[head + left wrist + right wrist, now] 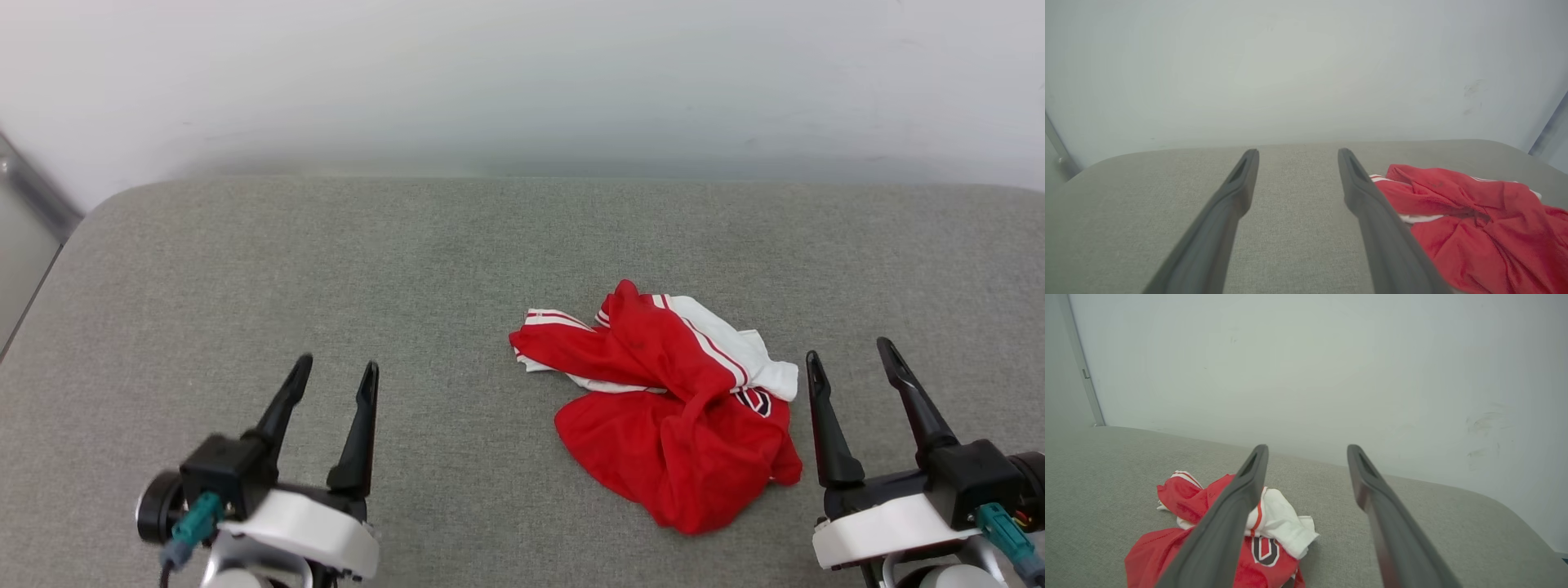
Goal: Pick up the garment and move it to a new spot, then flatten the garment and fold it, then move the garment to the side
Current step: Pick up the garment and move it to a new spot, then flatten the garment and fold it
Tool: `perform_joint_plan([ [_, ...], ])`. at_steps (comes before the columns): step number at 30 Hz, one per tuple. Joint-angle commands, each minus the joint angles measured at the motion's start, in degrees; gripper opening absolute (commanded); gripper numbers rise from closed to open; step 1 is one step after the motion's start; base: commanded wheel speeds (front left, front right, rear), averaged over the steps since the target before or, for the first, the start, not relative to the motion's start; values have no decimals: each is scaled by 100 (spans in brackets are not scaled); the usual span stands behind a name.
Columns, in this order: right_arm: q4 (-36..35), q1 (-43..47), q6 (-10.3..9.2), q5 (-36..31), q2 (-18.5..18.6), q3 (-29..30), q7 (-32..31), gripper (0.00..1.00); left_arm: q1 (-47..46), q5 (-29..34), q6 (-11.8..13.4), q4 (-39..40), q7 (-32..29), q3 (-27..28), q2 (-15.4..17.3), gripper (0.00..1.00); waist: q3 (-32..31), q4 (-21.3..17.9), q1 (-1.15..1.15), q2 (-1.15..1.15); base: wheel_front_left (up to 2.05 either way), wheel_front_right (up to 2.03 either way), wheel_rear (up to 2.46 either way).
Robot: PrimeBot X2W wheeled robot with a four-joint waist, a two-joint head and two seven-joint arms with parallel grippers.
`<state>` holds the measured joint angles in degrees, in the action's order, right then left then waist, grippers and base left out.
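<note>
The garment (671,408) lies crumpled in a heap on the grey cushioned surface (408,261), right of centre: red cloth with a white sleeve and striped trim on top, part of a black-white letter showing. My right gripper (851,358) stands open just to its right, apart from the cloth. My left gripper (337,368) stands open at the lower left, well clear of the heap. The left wrist view has the garment (1474,220) beyond its right finger; the right wrist view has the garment (1180,498) partly behind its left finger.
A pale wall (522,73) rises behind the far edge of the surface. The surface's rounded left corner (98,212) drops off beside a grey rail (33,196). Bare cushion lies left of and beyond the heap.
</note>
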<state>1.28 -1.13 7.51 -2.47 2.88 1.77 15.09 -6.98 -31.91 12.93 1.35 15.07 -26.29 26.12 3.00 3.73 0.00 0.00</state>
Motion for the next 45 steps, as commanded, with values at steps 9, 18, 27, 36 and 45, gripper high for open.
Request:
perform_joint_plan([
  [9, 32, 69, -4, 23, 0, -61, 12, 100, 547, 786, -718, -11, 14, 801, -787, 100, 10, -32, 0, 0, 0, 0, 0],
  [18, 16, -64, -4, -62, 4, 167, 9, 100, 486, 1238, -1258, -110, 15, 1256, -1205, 100, 241, -3, 0, 0, 0, 0, 0],
  [27, 91, -1110, -3, 607, 776, -126, -2661, 100, 248, 1569, -1683, -158, 15, 1588, -1565, 100, 791, 201, 0, 0, 0, 0, 0],
  [36, 174, -2319, -3, 1944, 1893, -712, -6619, 100, -34, 1807, -1903, -313, 14, 1687, -1843, 100, 1283, 578, 0, 0, 0, 0, 0],
  [45, 729, -3032, -3, 2090, 2171, -924, -7909, 100, -323, 1891, -2014, -412, 15, 1729, -2057, 100, 1715, 1086, 0, 0, 0, 0, 0],
])
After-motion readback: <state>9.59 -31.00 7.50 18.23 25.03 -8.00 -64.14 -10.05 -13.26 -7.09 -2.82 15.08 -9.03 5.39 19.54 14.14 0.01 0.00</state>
